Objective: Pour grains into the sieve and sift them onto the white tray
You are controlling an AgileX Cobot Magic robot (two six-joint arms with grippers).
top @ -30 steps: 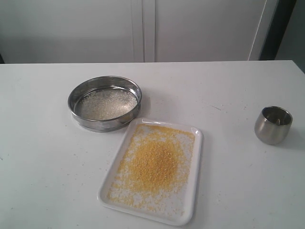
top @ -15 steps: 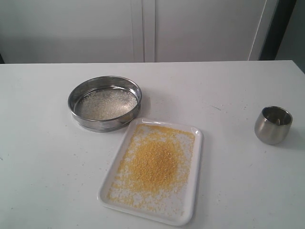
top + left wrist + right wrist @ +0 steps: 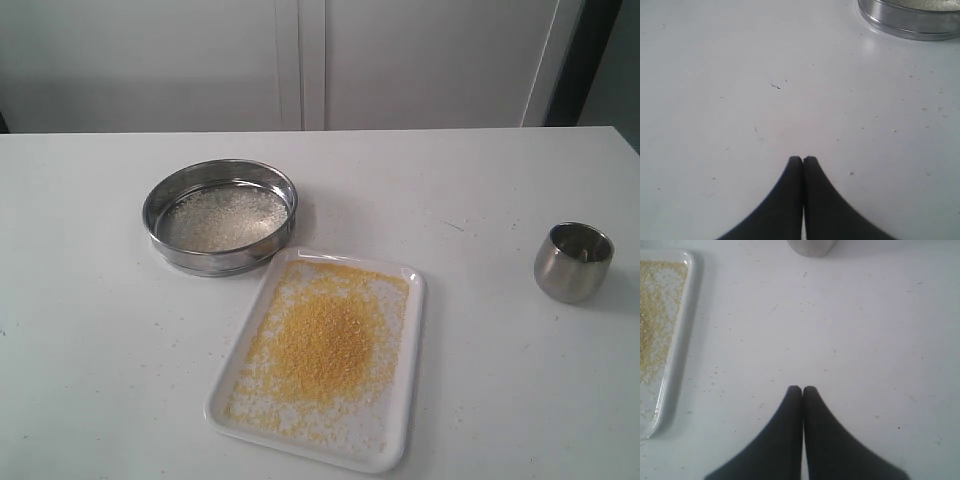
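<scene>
From the exterior view I can see the whole table point(image 3: 100, 350), but neither arm shows in it. The sieve point(image 3: 215, 260) stands upright toward the back left, with a layer of pale whitish grains point(image 3: 225, 218) spread across its mesh. The white tray point(image 3: 414, 350) lies flat in front of it and a little to the right, its far left corner just beside the sieve's front wall; I cannot tell whether they touch. A mound of golden-yellow granules point(image 3: 325, 345) covers the middle of the tray and thins out toward the rim. A small rounded steel cup point(image 3: 573, 262) stands upright well apart from both, near the right edge of the table.

Only the wrist views show me the grippers. In the left wrist view the left gripper point(image 3: 803, 159) has its two dark fingers pressed together, tip to tip, with nothing between them, over bare table speckled with small crumbs. One curved section of the sieve's steel wall point(image 3: 910, 22) cuts into a corner of that picture, apart from the fingertips.

In the right wrist view the right gripper point(image 3: 802, 388) is likewise closed on nothing, fingers side by side over bare table. One long edge of the tray point(image 3: 671, 340) runs along the side of that picture with scattered granules point(image 3: 652, 305) on it, and the base of the cup point(image 3: 812, 246) just shows at the far edge. Stray specks dot the table near the tray.
</scene>
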